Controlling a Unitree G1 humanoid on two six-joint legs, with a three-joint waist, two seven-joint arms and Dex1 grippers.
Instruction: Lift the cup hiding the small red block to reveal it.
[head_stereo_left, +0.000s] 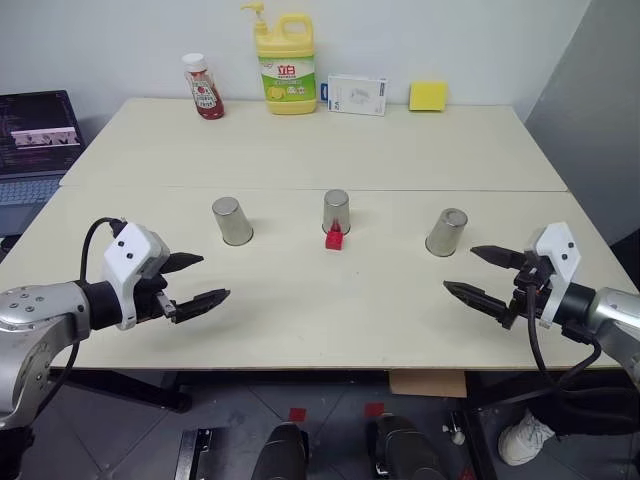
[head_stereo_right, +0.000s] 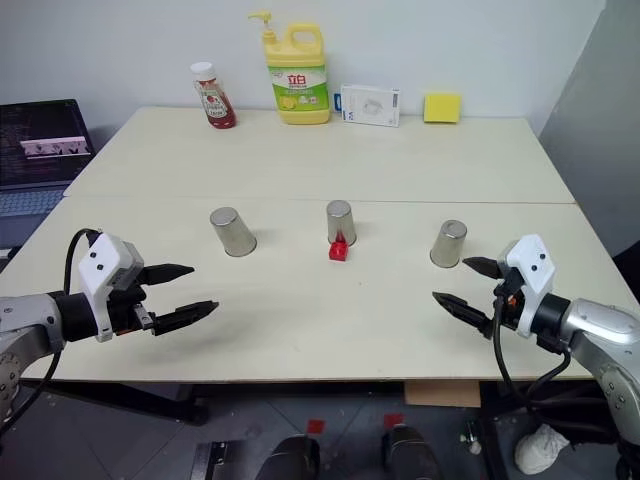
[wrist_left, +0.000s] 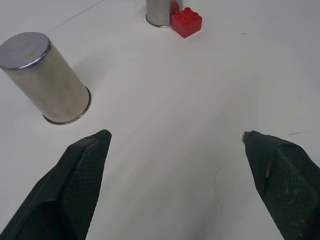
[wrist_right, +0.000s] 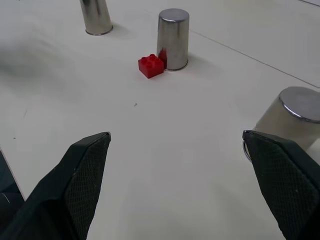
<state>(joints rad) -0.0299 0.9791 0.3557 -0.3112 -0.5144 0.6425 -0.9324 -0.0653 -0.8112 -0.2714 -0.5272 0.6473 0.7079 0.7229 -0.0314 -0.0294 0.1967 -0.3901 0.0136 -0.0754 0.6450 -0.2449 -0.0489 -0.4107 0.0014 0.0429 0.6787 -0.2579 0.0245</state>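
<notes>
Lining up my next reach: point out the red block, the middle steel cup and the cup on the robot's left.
red block (head_stereo_left: 334, 238), left eye view, front face.
middle steel cup (head_stereo_left: 336, 210), left eye view, side wall.
left steel cup (head_stereo_left: 232, 222), left eye view, side wall.

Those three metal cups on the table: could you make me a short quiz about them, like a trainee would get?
1. True or false: the small red block is hidden under a cup.
2. Which cup does it sit beside: A left cup, B middle cup, C right cup?
3. Fill in: the left gripper and right gripper both stand ____.

Key: 1 false; 2 B; 3 open.
</notes>
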